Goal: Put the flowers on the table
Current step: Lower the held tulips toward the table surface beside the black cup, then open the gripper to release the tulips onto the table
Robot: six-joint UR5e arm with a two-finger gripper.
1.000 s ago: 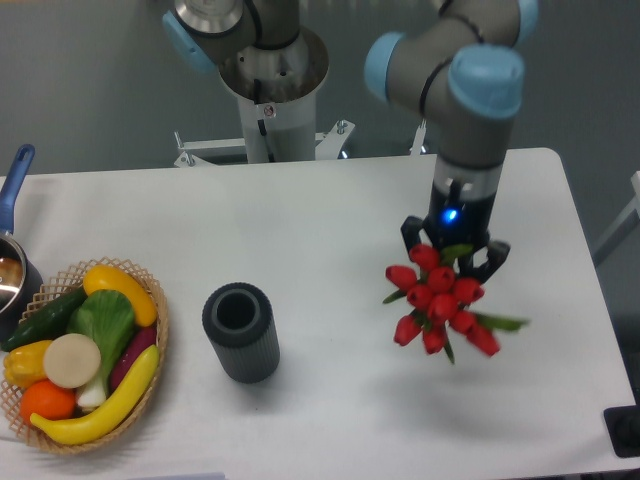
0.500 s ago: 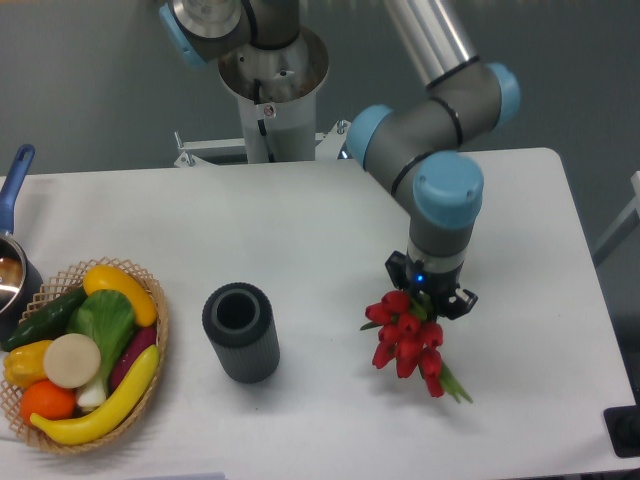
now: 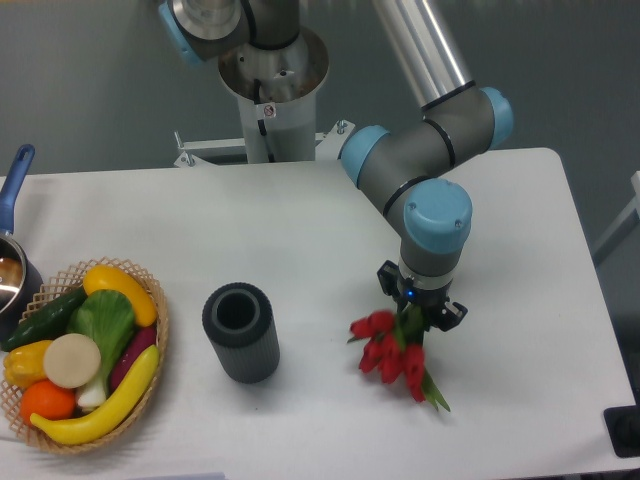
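Flowers (image 3: 390,350): red blooms, green stems.

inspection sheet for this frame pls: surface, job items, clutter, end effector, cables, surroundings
Surface: white table, matte, no spills seen.
Job's things: flowers, red tulips, low over the table right of centre; contact with the table cannot be told.
Clutter: dark ribbed vase upright and empty-looking; wicker basket of toy fruit and vegetables at left edge; pot with blue handle, cut off by the frame.
End effector: gripper pointing down, opening over the flowers.
Cables: nothing seen.
Surroundings: arm pedestal behind the table, grey floor, dark object at lower right corner.
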